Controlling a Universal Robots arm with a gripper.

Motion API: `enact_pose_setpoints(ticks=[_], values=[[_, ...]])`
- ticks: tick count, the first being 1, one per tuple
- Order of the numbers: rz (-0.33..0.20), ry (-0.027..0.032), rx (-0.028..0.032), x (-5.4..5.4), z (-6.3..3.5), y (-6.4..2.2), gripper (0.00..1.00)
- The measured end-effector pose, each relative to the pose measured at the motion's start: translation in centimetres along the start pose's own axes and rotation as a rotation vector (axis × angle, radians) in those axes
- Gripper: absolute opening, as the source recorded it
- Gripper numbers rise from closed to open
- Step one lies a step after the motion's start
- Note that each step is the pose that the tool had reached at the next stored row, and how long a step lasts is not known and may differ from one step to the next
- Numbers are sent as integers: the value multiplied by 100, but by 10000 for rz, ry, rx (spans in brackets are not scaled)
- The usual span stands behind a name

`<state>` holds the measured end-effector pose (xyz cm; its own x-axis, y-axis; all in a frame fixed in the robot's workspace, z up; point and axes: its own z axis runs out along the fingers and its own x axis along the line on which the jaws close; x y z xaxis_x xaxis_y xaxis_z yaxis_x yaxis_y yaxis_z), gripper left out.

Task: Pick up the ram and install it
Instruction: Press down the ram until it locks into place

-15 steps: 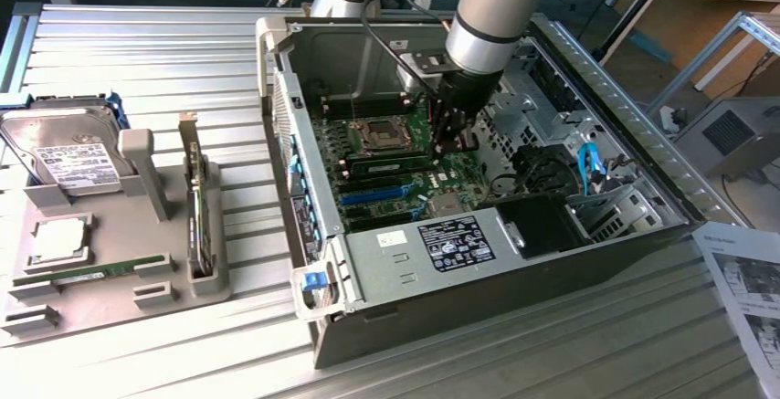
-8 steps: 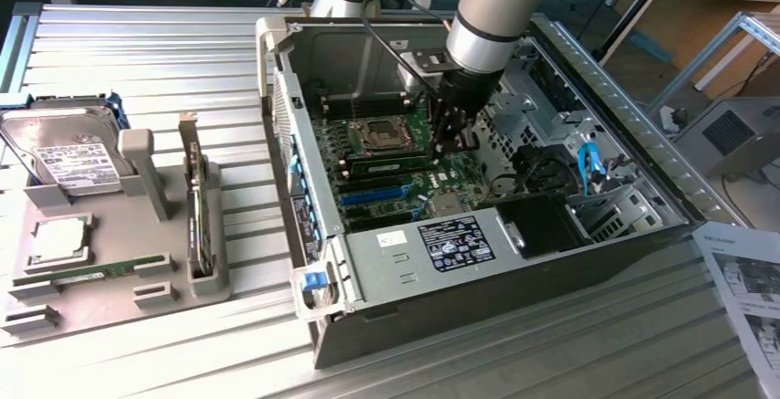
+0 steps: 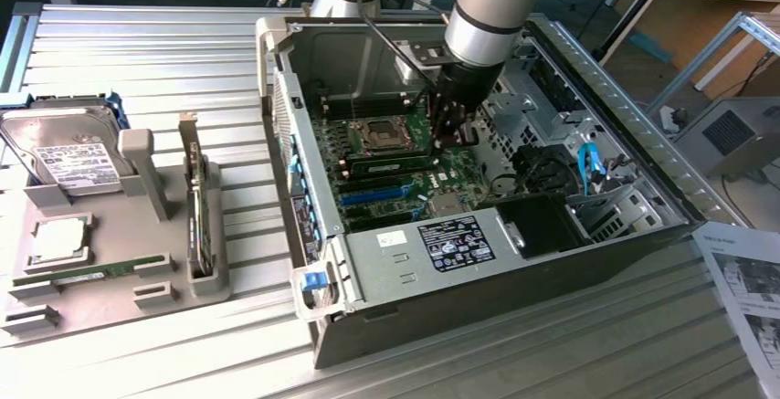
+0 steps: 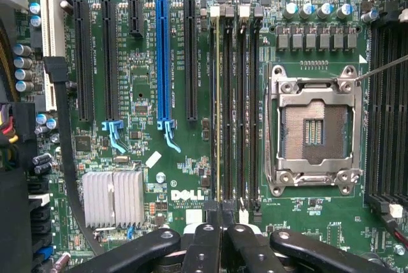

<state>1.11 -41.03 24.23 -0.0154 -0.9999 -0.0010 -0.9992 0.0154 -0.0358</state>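
A ram (image 4: 217, 107) stands on edge in the outermost of the black memory slots beside the empty CPU socket (image 4: 314, 129); it shows as a thin green strip (image 3: 393, 163) on the motherboard. My gripper (image 4: 221, 219) is shut, its fingertips meeting right over one end of that stick. I cannot tell whether they pinch it or only rest on it. In the exterior view the gripper (image 3: 448, 139) reaches down into the open computer case (image 3: 283, 134). A second green ram stick (image 3: 104, 271) lies in the grey holder tray (image 3: 207, 285) on the exterior view's left.
The tray also holds a hard drive (image 3: 68, 157), a chip (image 3: 58, 237) and an upright card with a metal bracket (image 3: 195, 207). Inside the case are the power supply (image 3: 426, 248), cables (image 3: 549, 166) and a blue expansion slot (image 4: 163, 62). Papers (image 3: 746, 280) lie at the right.
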Motion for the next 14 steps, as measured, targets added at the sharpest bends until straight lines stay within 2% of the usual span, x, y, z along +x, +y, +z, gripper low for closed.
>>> enact_pose_setpoints(ticks=[7, 14], values=[[0, -1, 16, 3, -8, 267, 11], [-2, 0, 17, 6, -5, 450, 11]])
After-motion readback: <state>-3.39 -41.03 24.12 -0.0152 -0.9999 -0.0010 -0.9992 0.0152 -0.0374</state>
